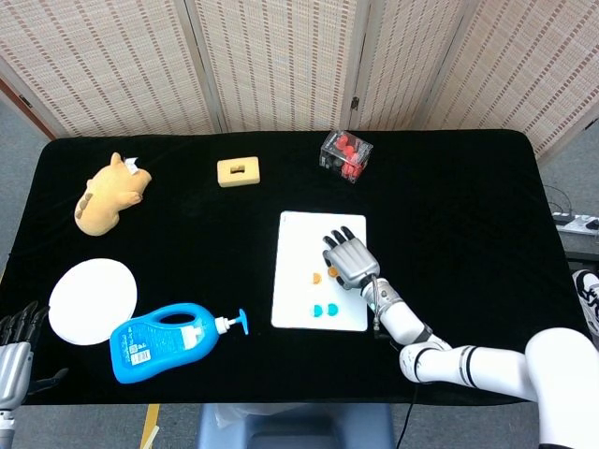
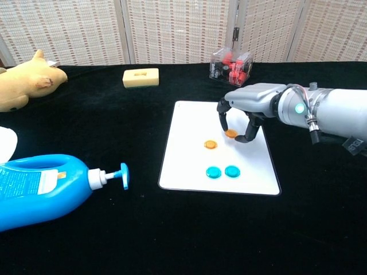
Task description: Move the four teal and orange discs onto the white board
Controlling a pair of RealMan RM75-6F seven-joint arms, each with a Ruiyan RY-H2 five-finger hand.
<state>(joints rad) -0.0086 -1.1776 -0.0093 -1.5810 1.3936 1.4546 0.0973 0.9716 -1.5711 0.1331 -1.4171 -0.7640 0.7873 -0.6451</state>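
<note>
Two teal discs point(image 2: 222, 172) (slightly apart), two orange discs point(image 2: 211, 144).

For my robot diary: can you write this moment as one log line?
right hand: holds orange disc over white board | on board: three discs | left hand: idle, table edge

Illumination is bright, even and diffuse from overhead, shadows are faint, focus is sharp, and the black tablecloth point(image 1: 187, 224) absorbs glare.

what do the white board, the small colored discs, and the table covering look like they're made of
White board: looks like smooth, rigid plastic or coated board, with rounded corners and a faint sheen.
Discs: probably glossy plastic, going by the saturated teal and orange and small highlights.
Table covering: matte black fabric, felt- or velvet-like, without reflections.
</note>
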